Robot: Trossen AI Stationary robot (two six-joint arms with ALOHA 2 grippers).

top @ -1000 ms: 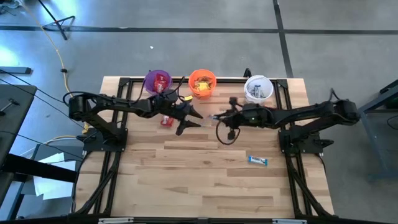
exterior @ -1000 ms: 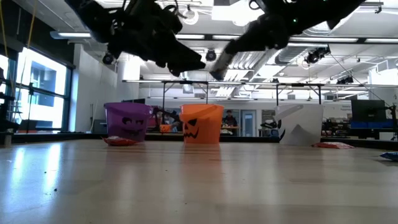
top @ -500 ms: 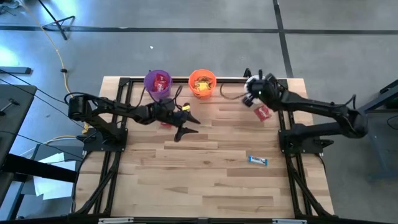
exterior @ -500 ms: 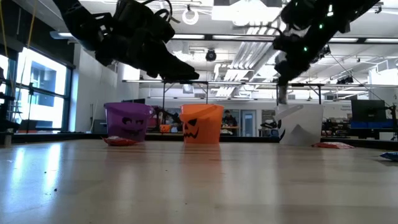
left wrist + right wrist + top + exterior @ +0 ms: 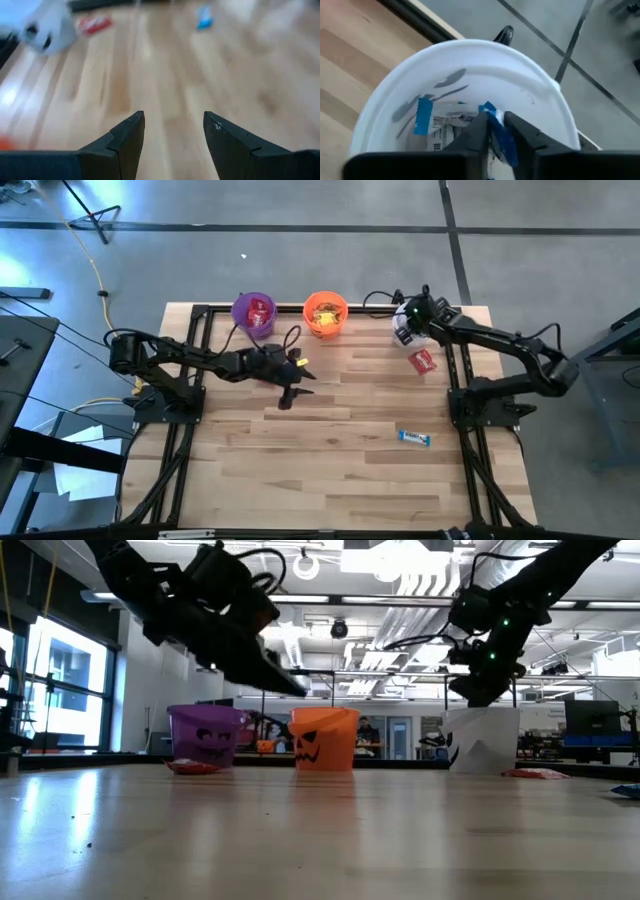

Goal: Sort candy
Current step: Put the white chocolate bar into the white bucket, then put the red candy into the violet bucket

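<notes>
My right gripper (image 5: 496, 131) hangs over the white bucket (image 5: 412, 332) at the table's far right, shut on a blue-and-white candy bar (image 5: 501, 142). Several more such bars (image 5: 437, 125) lie in that bucket. My left gripper (image 5: 297, 388) stands open above the table's middle, nothing between its fingers (image 5: 131, 135). A red packet (image 5: 423, 361) and a blue-and-white bar (image 5: 414, 438) lie flat on the table's right half. Another red packet (image 5: 195, 768) lies by the purple bucket (image 5: 253, 312). The orange bucket (image 5: 325, 313) holds yellow packets. My right gripper pinches the blue-and-white bar by its upper part (image 5: 494, 117) between its two fingers. The fingers slant down from above, over the white bucket's mouth (image 5: 470, 55). The bar is lifted clear and hangs below the fingers, above the bars in the bucket.
The three buckets stand in a row along the table's far edge. A black frame rail (image 5: 205, 340) runs along each side of the wooden top. Open wood lies across the near half of the table (image 5: 320, 480).
My right gripper has swung from the table's middle, beside the left gripper, toward the far right edge, and now tips down over the white bucket with the bar. My left gripper has sunk a little toward the table.
</notes>
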